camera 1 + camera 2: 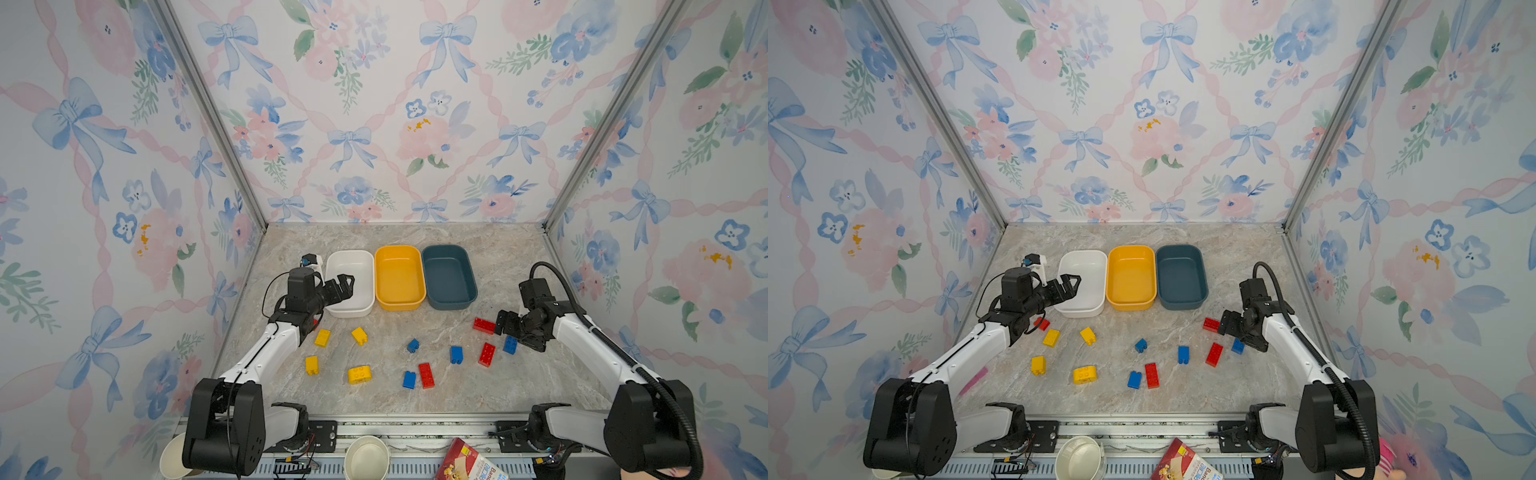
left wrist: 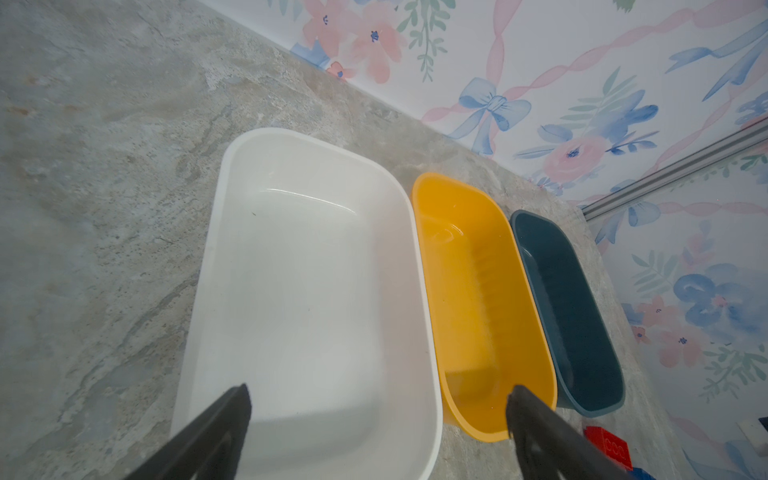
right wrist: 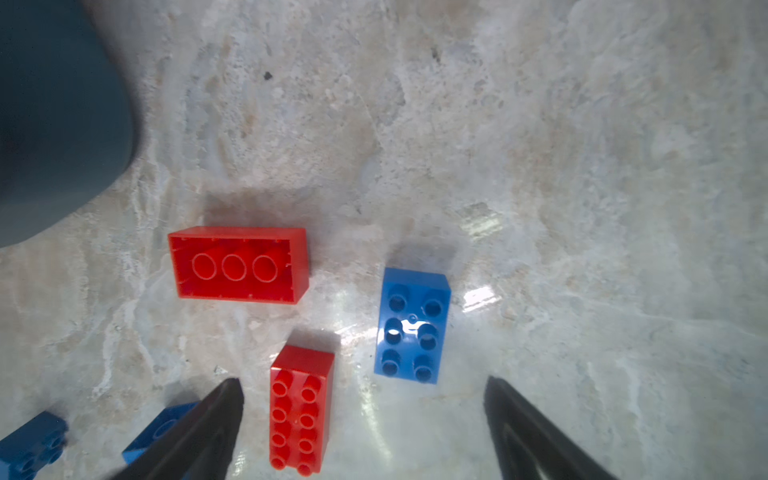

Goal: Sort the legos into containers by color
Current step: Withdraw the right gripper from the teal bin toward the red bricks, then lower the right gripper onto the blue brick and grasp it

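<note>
Three containers stand in a row at the back: white [image 1: 351, 252], yellow-orange [image 1: 399, 249] and teal-blue [image 1: 449, 248], all empty. Legos lie loose in front of them: several yellow ones [image 1: 322, 337] on the left, blue ones [image 1: 456, 354] and red ones [image 1: 426, 375] on the right. My left gripper [image 1: 347, 284] hangs open and empty over the white tub's [image 2: 307, 266] near left part. Open and empty, my right gripper [image 1: 500, 322] hovers beside a red brick [image 1: 483, 325]. In the right wrist view a studded red brick [image 3: 301, 409] lies below the gripper [image 3: 363, 384], near a blue brick [image 3: 411, 326].
One red brick [image 1: 1042, 323] is partly hidden under the left arm. Paper cups [image 1: 367, 457] and a printed box [image 1: 469, 463] sit beyond the front rail. Flowered walls close in the back and both sides.
</note>
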Controlling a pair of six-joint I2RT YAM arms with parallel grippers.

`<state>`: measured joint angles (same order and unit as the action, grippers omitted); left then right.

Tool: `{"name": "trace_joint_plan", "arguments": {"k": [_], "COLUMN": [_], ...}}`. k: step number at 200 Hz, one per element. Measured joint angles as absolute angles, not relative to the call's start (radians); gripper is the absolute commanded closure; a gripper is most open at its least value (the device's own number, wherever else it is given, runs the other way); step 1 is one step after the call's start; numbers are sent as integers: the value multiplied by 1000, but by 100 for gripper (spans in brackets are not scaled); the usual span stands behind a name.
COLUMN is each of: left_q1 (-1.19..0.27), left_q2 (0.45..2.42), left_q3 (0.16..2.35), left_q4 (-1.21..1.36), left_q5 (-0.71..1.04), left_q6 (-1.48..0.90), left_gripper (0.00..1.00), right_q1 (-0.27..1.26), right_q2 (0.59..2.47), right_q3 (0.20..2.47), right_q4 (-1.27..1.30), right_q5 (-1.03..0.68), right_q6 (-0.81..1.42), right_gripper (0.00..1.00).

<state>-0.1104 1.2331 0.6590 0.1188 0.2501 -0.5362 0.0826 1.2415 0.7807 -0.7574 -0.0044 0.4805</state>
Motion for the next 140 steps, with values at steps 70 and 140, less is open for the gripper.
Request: {"name": "trace_joint_plan", "arguments": {"k": [70, 140], "left_q1": [-110, -110], "left_q2": [1233, 1233], "left_q3": [653, 652], "left_q4": [129, 134], "left_q5": [256, 256], "left_q6": [-536, -536], "left_gripper": [2, 2], "right_q1": [59, 51], "right_q2": [1273, 1359], "right_q3": [725, 710], "right_q4": [-720, -640], "right_q5": [58, 58], "right_q6": [525, 532], "right_gripper": [36, 46]}}
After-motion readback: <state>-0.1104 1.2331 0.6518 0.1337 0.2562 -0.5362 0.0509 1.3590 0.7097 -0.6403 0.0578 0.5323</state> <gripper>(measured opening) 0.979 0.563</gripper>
